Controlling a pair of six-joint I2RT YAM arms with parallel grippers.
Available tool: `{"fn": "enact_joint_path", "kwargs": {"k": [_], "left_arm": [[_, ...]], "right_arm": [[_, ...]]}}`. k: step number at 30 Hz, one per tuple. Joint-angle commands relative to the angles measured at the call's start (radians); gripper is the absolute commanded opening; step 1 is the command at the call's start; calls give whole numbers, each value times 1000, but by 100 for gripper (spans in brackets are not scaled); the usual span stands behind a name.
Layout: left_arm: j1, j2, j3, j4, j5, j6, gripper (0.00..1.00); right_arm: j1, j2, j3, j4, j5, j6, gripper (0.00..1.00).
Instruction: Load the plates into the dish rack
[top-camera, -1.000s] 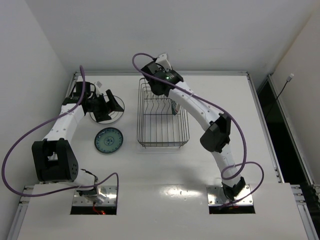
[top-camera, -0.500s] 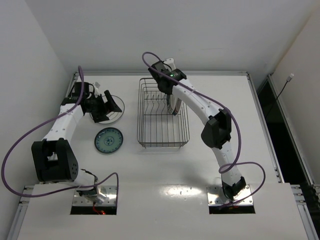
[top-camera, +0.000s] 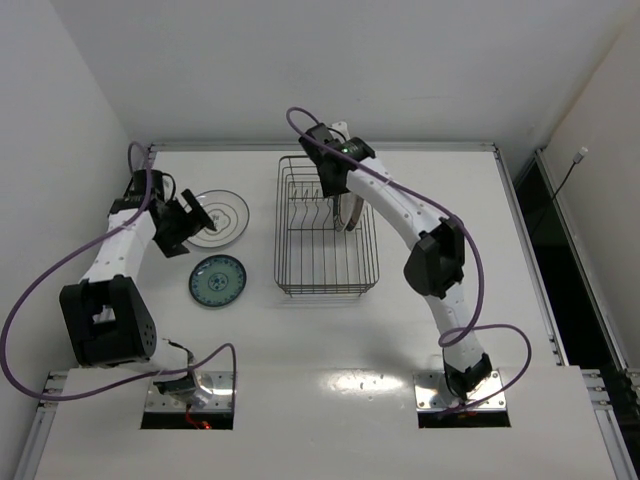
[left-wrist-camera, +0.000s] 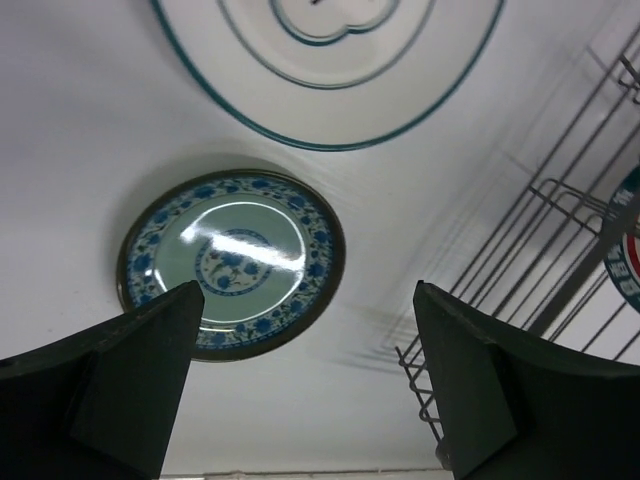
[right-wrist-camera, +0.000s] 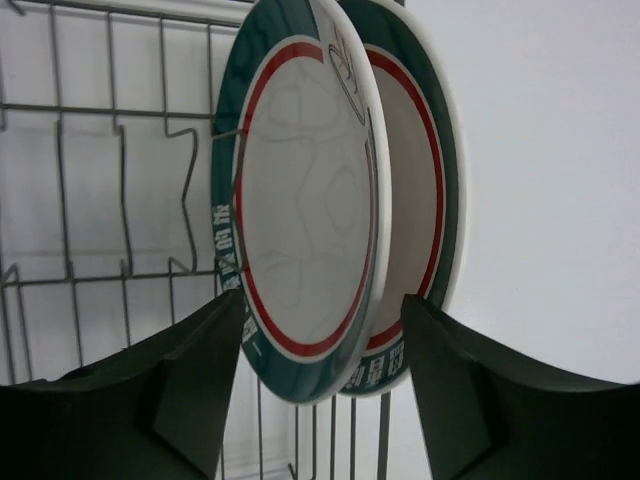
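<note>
Ringed plates stand upright at the dish rack's far right, right pincer open astride them, seemingly at release; left pincer hangs open beside pale plate and teal plate, flat on the bench, left; next move needs a rim grip.

The top external camera looks down from above the near edge, far enough to take in the whole table. The left wrist camera hangs close over the left side, facing down past its own fingers at the teal-patterned plate, the pale plate and a corner of the dish rack. The right wrist camera sits very near the two ringed plates standing in that rack. The overhead view shares all these.
</note>
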Motion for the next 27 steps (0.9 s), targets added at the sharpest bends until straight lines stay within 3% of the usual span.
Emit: {"fn": "enact_joint_path", "kwargs": {"k": [1, 5, 9, 19, 22, 27], "left_arm": [[47, -19, -17, 2, -70, -56, 85], [101, -8, -48, 34, -93, -83, 91], [154, 39, -82, 118, -3, -116, 100], [207, 277, -149, 436, 227, -205, 100], [207, 315, -149, 499, 267, -214, 89], [207, 420, -116, 543, 290, -223, 58]], "right_arm": [[-6, -124, 73, -15, -64, -4, 61], [-16, -297, 51, 84, -196, -53, 74], [-25, -439, -36, 126, -343, -67, 74], [-25, -765, -416, 235, -493, -67, 74], [-25, -854, -479, 244, -470, -67, 74], [-34, -899, -497, 206, -417, -86, 74]]}}
